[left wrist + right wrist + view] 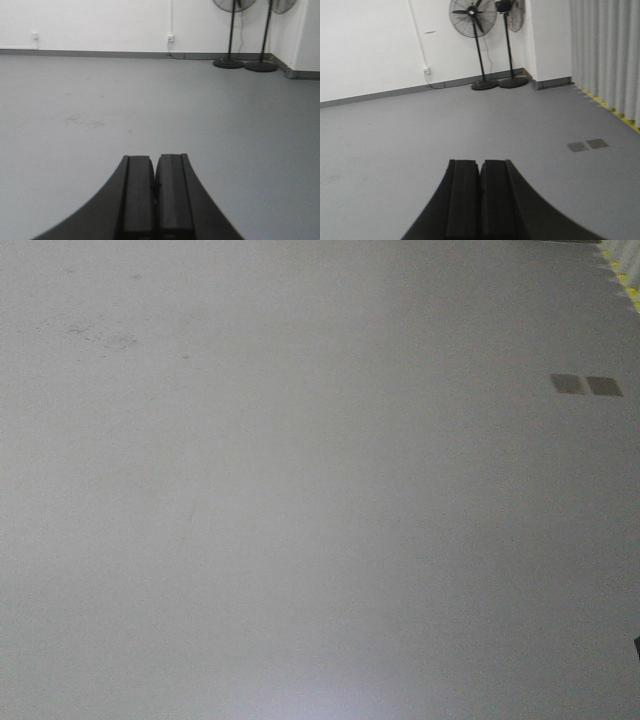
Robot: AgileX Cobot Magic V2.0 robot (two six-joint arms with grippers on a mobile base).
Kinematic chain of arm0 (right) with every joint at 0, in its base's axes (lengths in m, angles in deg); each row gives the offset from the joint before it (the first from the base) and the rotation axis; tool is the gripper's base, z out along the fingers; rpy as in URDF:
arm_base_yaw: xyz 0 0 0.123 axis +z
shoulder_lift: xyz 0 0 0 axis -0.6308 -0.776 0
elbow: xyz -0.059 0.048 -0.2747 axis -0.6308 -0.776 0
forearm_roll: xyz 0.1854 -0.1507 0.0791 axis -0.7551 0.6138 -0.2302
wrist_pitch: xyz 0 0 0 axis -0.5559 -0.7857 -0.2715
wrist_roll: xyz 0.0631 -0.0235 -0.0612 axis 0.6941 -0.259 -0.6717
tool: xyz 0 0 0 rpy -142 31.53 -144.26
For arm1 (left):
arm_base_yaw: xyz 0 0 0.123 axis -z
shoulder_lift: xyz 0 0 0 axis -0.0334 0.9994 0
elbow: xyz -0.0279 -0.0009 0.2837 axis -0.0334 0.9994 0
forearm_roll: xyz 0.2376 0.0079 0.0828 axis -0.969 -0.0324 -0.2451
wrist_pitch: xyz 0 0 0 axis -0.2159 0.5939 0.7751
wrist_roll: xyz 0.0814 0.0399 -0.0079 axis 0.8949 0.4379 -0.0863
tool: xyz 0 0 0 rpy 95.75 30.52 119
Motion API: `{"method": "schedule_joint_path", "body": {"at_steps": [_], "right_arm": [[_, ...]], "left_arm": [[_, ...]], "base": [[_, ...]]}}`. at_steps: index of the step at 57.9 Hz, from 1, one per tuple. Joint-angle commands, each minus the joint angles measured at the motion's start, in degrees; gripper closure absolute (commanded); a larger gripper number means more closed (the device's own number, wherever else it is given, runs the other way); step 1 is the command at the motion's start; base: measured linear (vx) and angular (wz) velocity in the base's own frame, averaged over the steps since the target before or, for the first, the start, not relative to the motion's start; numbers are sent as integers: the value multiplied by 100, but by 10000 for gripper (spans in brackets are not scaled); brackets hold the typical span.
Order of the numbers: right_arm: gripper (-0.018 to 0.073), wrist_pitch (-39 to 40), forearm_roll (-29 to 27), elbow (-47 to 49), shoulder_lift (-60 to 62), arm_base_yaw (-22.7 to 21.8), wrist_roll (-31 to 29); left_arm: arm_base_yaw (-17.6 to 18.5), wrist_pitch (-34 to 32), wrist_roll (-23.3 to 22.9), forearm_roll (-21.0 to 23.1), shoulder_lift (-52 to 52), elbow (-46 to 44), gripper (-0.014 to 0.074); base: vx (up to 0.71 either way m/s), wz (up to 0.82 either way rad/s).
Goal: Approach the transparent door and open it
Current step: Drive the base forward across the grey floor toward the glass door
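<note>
The transparent door is out of view in every frame. My left gripper (pixel 155 159) is shut with nothing between its black pads, held low and pointing across bare grey floor toward a white wall. My right gripper (pixel 480 162) is likewise shut and empty, aimed over the floor toward a room corner. The front view holds mostly grey floor.
Two black pedestal fans (pixel 473 20) stand in the far corner; their bases (pixel 228 63) also show in the left wrist view. Grey curtains (pixel 607 55) hang on the right above a yellow floor strip (pixel 620 114). Two dark floor plates (pixel 586 386) lie right of centre. A wall socket (pixel 170 38) sits low on the wall.
</note>
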Motion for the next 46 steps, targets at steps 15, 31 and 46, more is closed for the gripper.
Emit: {"method": "schedule_joint_path", "body": {"at_steps": [15, 31, 46], "right_arm": [[565, 478, 10, -10, 88, 8, -4], [565, 478, 10, -10, 88, 8, -4], [565, 478, 10, -10, 88, 8, -4]], "left_arm": [[11, -456, -40, 37, -80, 93, 530], [11, -456, -40, 37, -80, 93, 530], [11, -456, -40, 37, -80, 93, 530]], "base": [[50, 38], [56, 54], [61, 70]]}}
